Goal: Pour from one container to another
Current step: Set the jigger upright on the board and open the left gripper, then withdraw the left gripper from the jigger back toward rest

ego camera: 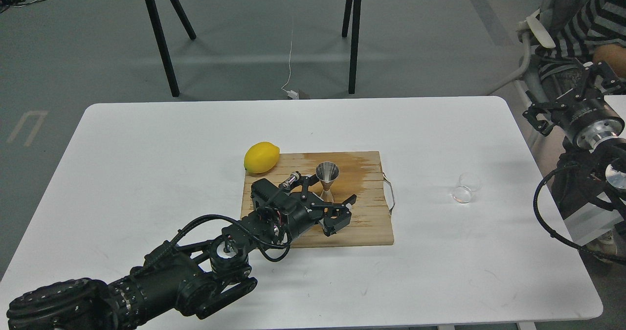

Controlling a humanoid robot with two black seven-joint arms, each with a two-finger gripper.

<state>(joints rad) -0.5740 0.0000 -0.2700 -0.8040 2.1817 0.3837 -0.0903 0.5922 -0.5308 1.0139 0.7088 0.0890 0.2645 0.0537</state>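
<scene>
The steel hourglass jigger [326, 171] stands upright on the wooden cutting board [369, 222]. My left gripper [326, 198] is open and low over the board. One finger sits left of the jigger's waist, the other in front and to the right, so the lower cone lies between them, partly hidden. The small clear glass cup [465, 188] rests on the white table [146, 164] far to the right, untouched. Beyond the table's right edge my right gripper [570, 98] hangs off the table, with its fingers spread and nothing in them.
A yellow lemon [261, 157] lies at the board's back left corner. The board has a metal handle [390, 194] on its right side. A seated person [587, 22] is at the far right, close to my right arm.
</scene>
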